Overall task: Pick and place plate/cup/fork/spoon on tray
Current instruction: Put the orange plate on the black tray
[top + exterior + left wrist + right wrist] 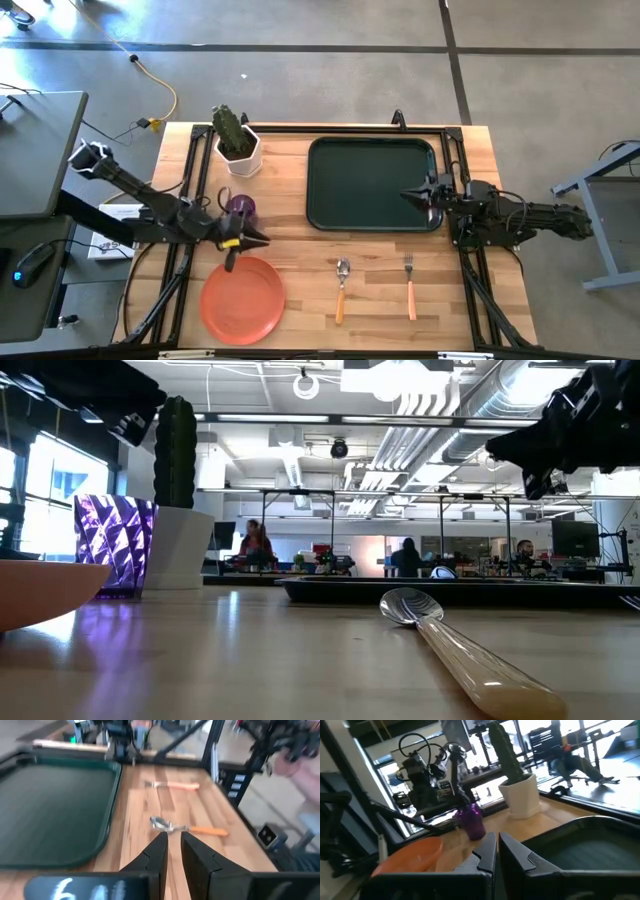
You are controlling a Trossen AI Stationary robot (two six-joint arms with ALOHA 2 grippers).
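The left gripper point(258, 240) hangs above the bare wood just past the far edge of the orange-red plate point(241, 299) and just beside the purple cup point(240, 208), its fingers point(159, 851) nearly pressed together with only a thin slit between them and nothing held. The plate lies at the near left of the table point(300, 260); the cup stands upright between it and the white cactus pot point(238, 148). The right gripper point(410, 194) sits over the right rim of the dark green tray point(371, 183), its fingers point(488, 852) likewise almost closed and empty. The spoon point(341, 288) and the fork point(409, 285) lie side by side on the wood near the front edge, apart from each other and from the tray
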